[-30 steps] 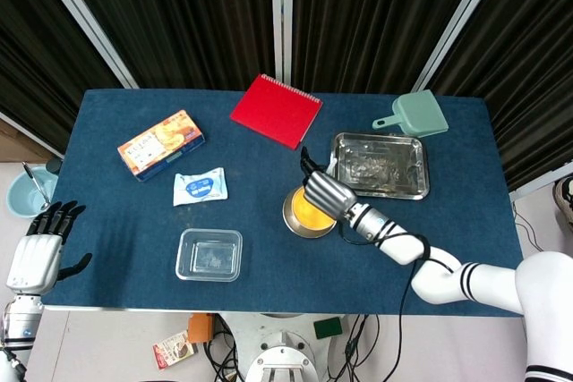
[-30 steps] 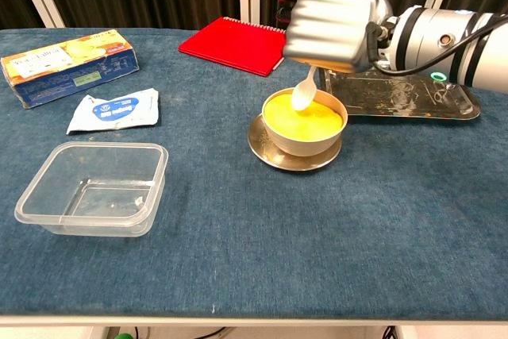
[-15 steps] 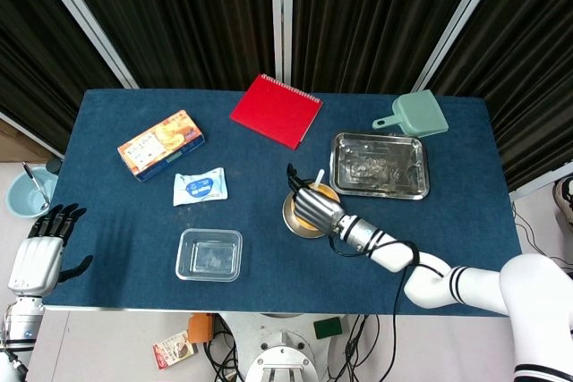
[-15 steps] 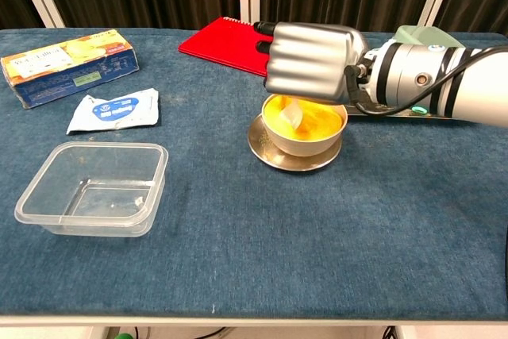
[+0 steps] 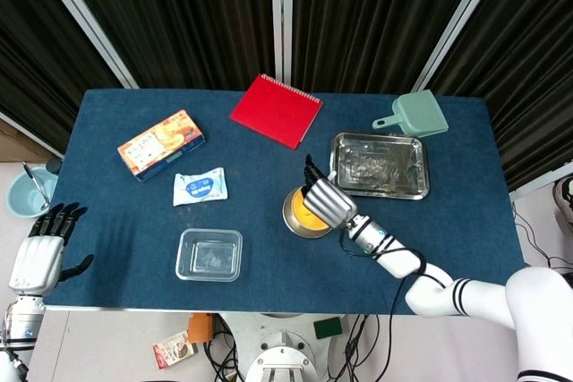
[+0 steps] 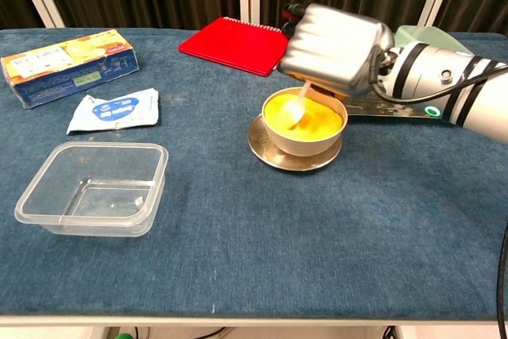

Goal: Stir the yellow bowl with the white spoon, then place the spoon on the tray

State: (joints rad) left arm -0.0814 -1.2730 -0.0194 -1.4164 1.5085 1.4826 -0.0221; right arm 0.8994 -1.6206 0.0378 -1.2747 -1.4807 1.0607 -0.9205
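Stirring in hand. Right hand [image 6: 333, 49] sits over the yellow bowl [image 6: 305, 123], fingers closed round the handle of the white spoon [image 6: 295, 108]; spoon slants down, its scoop dipped in the yellow contents toward the bowl's 9 o'clock side. Bowl rests on a small metal saucer [image 6: 274, 154], near table centre in the head view. Metal tray [image 5: 380, 165] lies at about 2 o'clock from the bowl, just beside it, not touching as far as the head view shows. Tray floor looks smeared or scuffed; cannot tell which.

Left hand [image 5: 38, 252] hangs off the table's left edge, low, fingers apart, holding nothing.

Also on the cloth: red notebook [image 5: 276, 110] at 11 o'clock from the bowl, green scoop [image 5: 414, 115] beyond the tray, snack box [image 5: 160, 144] and white sachet [image 5: 200, 186] at 9 to 10 o'clock, clear plastic container [image 5: 209, 255] at 8 o'clock.

Judgement: first step underway, second not begun. Next move calls for lifting the scoop clear of the rim without tipping the bowl, carrying it toward 2 o'clock and laying it flat inside the tray before letting go. Risk: drips on the cloth, or the bowl sliding on its saucer.
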